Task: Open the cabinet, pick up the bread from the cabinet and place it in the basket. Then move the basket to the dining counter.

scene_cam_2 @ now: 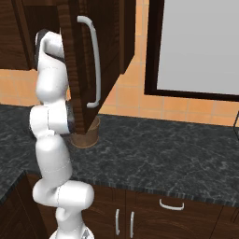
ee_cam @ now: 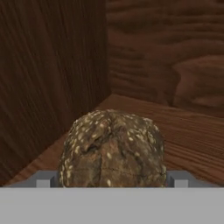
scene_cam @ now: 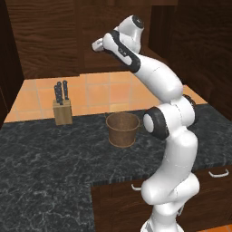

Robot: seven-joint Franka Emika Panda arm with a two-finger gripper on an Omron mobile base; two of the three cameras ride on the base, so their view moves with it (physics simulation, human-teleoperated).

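With the jaws spread wide on either side of the bread (ee_cam: pixel 113 148) on the cabinet (scene_cam_2: pixel 79 56) shelf, an off-centre squeeze could roll the loaf deeper inside.

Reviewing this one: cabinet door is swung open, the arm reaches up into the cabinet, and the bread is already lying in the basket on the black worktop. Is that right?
Not quite. The bread is not in the basket: the hand view shows it on the wooden floor of the cabinet, right in front of the hand, and the left base view shows the basket empty. The rest holds: the door is open and the arm reaches up into the cabinet.
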